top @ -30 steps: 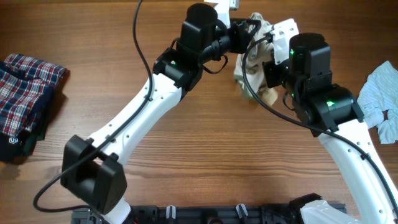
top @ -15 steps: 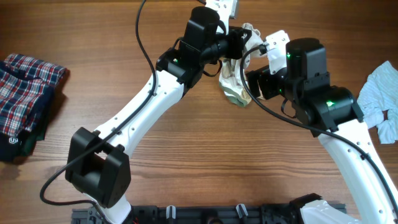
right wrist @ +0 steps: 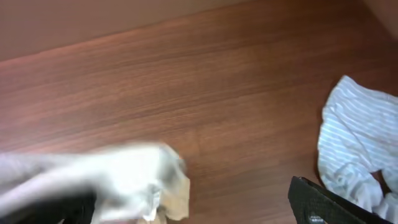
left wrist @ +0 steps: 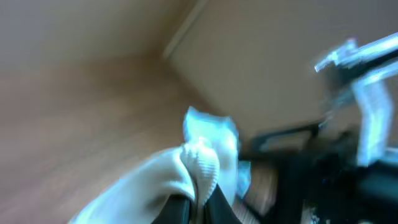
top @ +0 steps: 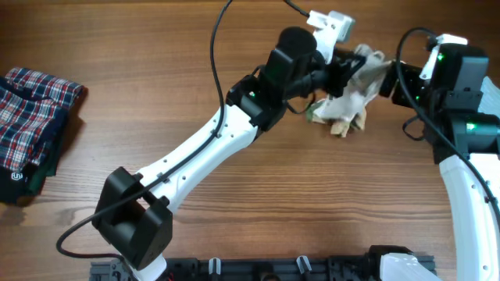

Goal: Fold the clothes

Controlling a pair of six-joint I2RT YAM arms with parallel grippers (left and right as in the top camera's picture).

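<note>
Right now the left gripper point(top: 346, 76) is reaching into the upper right of the overhead view and squeezing its fingers together on the cream shirt point(top: 344, 109). The shirt is hanging in a crumpled bunch over the wooden table point(top: 117, 47). In the blurred left wrist view, a ribbed cream edge is sitting pinched between the dark fingers at bottom centre. The right gripper point(top: 388, 80) is pointing at the shirt from the right, just beside it. Its fingers point(right wrist: 323, 202) are standing wide apart, gripping nothing. A pale blue striped garment point(right wrist: 354, 143) is lying bunched at the right edge of the right wrist view. Plaid clothes point(top: 31, 109) are lying at the far left, well apart.
</note>
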